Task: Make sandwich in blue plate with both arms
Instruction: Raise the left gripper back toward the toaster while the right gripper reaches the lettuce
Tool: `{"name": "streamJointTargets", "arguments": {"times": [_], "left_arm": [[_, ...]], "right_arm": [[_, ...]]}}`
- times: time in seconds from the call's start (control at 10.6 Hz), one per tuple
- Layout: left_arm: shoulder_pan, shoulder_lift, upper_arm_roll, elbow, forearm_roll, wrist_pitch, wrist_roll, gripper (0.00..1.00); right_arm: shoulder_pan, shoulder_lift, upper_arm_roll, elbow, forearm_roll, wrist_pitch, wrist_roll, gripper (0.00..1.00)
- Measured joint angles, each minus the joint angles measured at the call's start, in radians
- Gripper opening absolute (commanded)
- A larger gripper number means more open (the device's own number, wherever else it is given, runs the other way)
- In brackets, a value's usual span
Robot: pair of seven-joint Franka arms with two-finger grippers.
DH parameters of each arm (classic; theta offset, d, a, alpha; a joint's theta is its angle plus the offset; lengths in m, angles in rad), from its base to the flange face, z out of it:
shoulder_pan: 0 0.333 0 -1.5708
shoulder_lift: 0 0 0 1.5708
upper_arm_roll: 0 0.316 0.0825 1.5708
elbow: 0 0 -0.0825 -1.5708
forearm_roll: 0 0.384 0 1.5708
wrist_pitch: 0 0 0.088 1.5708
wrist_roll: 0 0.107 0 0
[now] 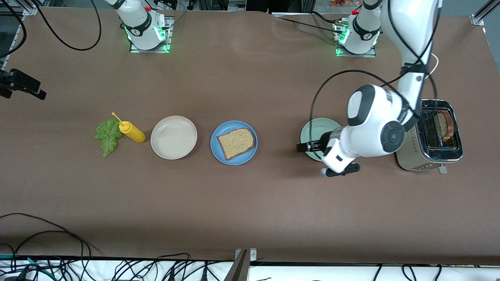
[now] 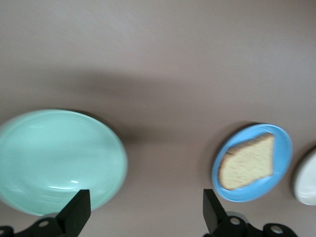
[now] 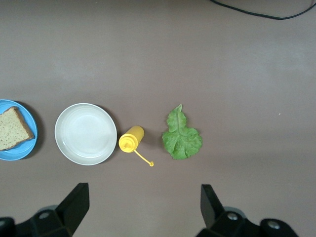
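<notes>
- Left gripper (image 2: pixel 143 210): fingers spread wide and empty, low in the left wrist view, hanging over the mint-green plate (image 1: pixel 317 134) at right of centre in the front view.
- Right gripper (image 3: pixel 143 207): fingers wide apart, nothing between them, high over the lettuce leaf (image 3: pixel 181 135), yellow squeeze bottle (image 3: pixel 131 139) and beige-white plate (image 3: pixel 86 133).
- Blue plate (image 1: pixel 218 152): centre of the front view, one bread slice (image 1: pixel 236 143) lying on it.
- Toaster (image 1: pixel 429 154): right edge of the front view, another slice (image 1: pixel 443 127) standing in its slot.

Glossy white arms (image 1: pixel 375 125); black joint bands
</notes>
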Motion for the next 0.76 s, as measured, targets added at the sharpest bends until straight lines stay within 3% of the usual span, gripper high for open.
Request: {"name": "streamJointTargets", "arguments": {"times": [0.19, 0.57, 0.76], "left_arm": [[0.014, -0.048, 0.007, 0.0, 0.085, -0.049, 0.024, 1.0], [0.11, -0.109, 0.018, 0.0, 0.107, -0.181, 0.131, 1.0], [0.131, -0.143, 0.025, 0.001, 0.218, -0.22, 0.149, 1.0]], "right_arm": [[0.003, 0.006, 0.011, -0.001, 0.0, -0.02, -0.003, 1.0], [0.006, 0.059, 0.016, -0.015, 0.0, -0.028, -0.128, 1.0], [-0.001, 0.124, 0.012, -0.017, 0.0, 0.017, -0.148, 1.0]]}}
